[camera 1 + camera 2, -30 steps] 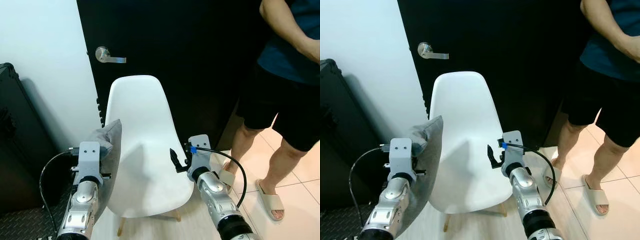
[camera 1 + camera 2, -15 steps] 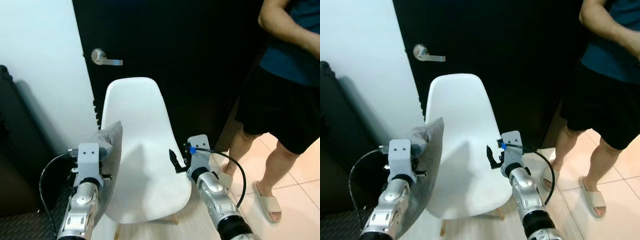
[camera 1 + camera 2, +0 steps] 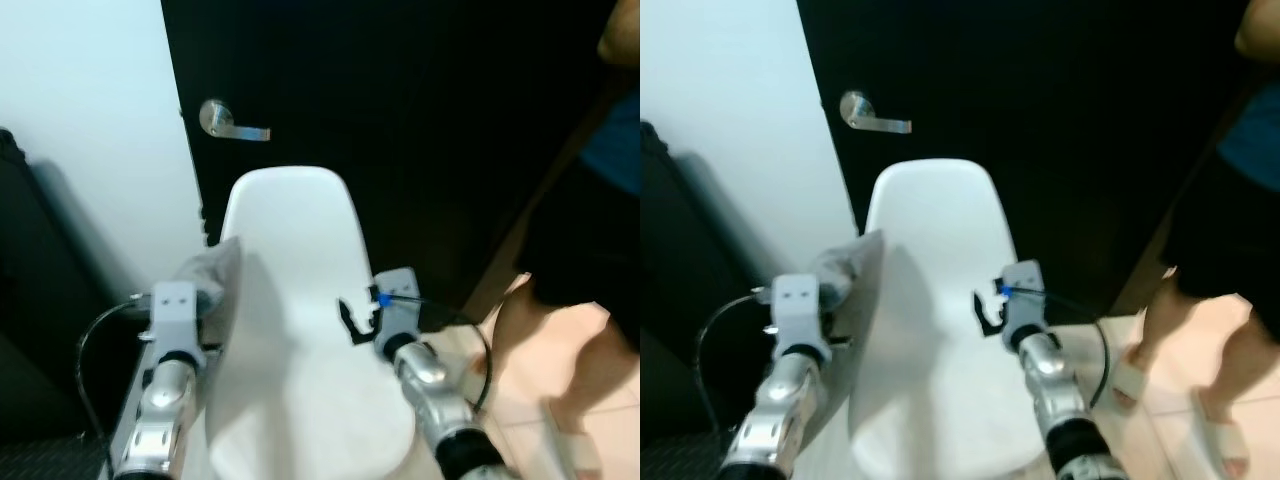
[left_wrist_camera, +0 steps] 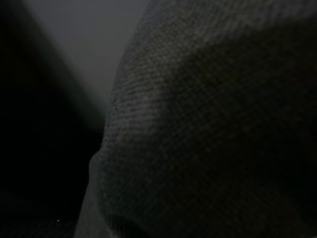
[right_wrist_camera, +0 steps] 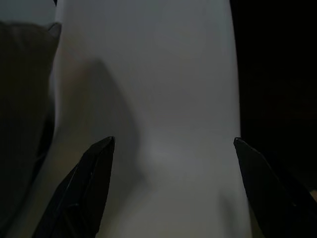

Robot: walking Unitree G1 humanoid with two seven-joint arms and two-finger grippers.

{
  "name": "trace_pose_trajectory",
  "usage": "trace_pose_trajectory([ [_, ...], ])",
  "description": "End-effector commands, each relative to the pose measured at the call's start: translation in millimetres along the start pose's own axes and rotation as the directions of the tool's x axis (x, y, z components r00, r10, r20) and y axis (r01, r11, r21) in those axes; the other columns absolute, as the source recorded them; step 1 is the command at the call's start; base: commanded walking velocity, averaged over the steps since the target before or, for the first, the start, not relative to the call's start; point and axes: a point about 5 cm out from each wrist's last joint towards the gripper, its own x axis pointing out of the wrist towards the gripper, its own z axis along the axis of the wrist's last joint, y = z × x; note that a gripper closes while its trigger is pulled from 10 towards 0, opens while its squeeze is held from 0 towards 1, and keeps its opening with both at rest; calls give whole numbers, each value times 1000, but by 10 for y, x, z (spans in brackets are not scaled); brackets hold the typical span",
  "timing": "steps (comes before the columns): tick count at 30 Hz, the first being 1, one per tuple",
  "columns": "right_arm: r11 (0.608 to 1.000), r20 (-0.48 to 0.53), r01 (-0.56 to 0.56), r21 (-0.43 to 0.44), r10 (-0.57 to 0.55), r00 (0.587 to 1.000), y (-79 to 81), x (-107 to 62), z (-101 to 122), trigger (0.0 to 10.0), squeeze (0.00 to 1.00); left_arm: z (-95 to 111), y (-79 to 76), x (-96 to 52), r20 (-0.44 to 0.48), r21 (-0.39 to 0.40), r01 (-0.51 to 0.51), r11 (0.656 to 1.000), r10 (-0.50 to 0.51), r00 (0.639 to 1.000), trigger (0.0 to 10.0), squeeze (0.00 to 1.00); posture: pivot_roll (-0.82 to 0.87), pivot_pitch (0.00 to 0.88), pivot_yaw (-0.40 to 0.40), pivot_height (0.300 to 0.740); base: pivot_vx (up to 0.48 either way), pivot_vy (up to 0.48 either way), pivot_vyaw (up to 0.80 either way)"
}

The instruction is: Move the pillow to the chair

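The pillow [image 3: 212, 275], grey, hangs at the lower left of the frame, held up by the left tool [image 3: 178, 305] beside the white chair [image 3: 295, 290]; whether its fingers clamp the fabric cannot be told. The seat lies to the pillow's right. The right tool [image 5: 173, 163], wide open and empty, faces the seat. The left wrist view gives close grey weave.

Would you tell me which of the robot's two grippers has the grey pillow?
The left gripper carries the grey pillow, beside the white chair's left edge. The right gripper is open over the seat with nothing in it.
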Motion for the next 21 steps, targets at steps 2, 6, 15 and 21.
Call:
trace_pose_trajectory([
  [2, 1000, -12, 10, 0, -10, 1000, -23, -30, -50, 10000, 0, 123, -27, 14, 62, 6, 8, 1000, -8, 998, 10000, 0, 74, 36, -30, 740, 0, 0, 0],
  [6, 1000, -12, 13, 2, -13, 1000, -26, -31, -53, 10000, 0, 137, -33, 17, 66, 10, 10, 1000, -11, 998, 10000, 0, 76, 35, -28, 740, 0, 0, 0],
  [15, 1000, -1, 6, 9, -6, 1000, -27, -33, -39, 10000, 0, 129, -66, 15, 64, 26, 19, 999, -21, 998, 10000, 0, 73, 32, -27, 740, 0, 0, 0],
  [21, 1000, 1, 3, 9, -3, 1000, -34, -31, -34, 10000, 0, 102, -82, 22, 46, 44, 28, 999, -30, 998, 10000, 0, 72, 30, -27, 740, 0, 0, 0],
])
